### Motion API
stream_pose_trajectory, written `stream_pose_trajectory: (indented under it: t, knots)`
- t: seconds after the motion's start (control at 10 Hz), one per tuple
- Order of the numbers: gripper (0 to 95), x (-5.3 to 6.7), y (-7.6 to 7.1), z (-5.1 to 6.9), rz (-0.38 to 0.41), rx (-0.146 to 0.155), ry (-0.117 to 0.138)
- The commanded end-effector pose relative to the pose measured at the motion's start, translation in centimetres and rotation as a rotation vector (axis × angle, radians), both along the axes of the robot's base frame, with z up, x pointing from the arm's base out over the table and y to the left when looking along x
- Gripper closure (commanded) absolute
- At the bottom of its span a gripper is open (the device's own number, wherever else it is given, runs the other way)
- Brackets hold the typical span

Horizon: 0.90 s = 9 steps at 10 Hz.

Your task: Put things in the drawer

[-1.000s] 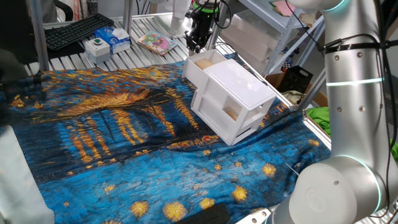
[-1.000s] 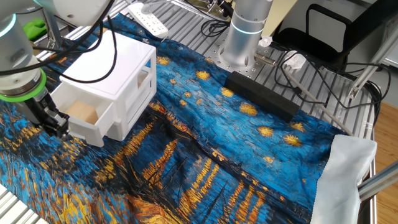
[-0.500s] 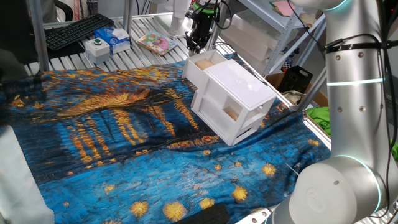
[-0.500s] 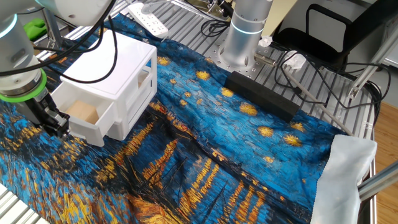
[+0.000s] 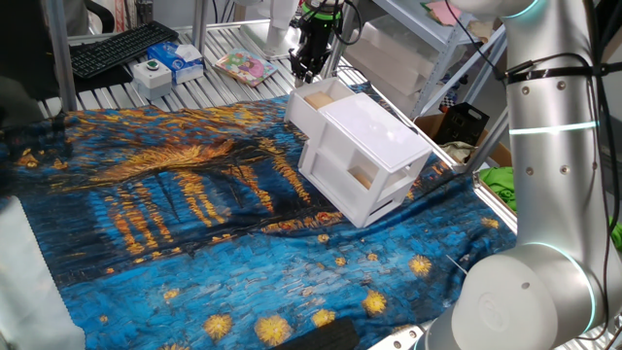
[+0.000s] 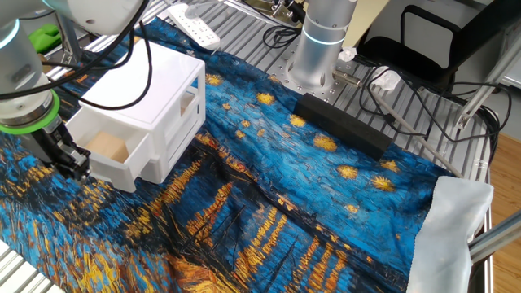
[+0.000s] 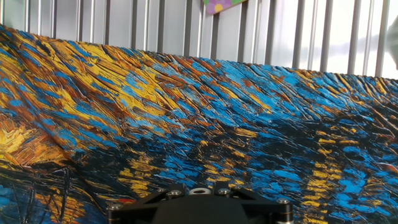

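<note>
The white cabinet [image 5: 374,136] [image 6: 159,77] lies on the blue and yellow cloth with its upper drawer [image 5: 307,119] [image 6: 155,159] pulled out. A small tan block [image 5: 318,98] [image 6: 108,146] rests inside that drawer. My gripper [image 5: 303,70] [image 6: 77,167] hangs low, right against the drawer's front end, on the outside. Its dark fingers stand slightly apart. In the hand view only the gripper's black base shows at the bottom edge, above the cloth [image 7: 186,112]; the drawer and block are out of that view.
Behind the cabinet on the slatted table stand a black keyboard [image 5: 117,47], a white button box [image 5: 153,73], a blue box [image 5: 183,56] and a colourful booklet [image 5: 243,66]. A black bar [image 6: 342,122], a power strip [image 6: 194,24] and the arm's base [image 6: 317,49] sit along the other side.
</note>
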<state>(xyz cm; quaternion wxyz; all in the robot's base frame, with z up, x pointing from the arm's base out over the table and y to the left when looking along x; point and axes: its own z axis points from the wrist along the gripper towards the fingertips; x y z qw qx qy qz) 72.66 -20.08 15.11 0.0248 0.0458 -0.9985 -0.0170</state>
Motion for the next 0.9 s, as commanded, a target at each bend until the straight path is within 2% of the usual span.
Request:
stream_pose_trajectory:
  t: [0.1, 0.8, 0.9]
  knots:
    - [95.0, 0.04, 0.06, 0.08, 0.0, 0.001, 0.002]
    - [95.0, 0.12, 0.0, 0.25, 0.02, 0.007, -0.012]
    - [95.0, 0.11, -0.04, 0.23, 0.019, 0.012, -0.026]
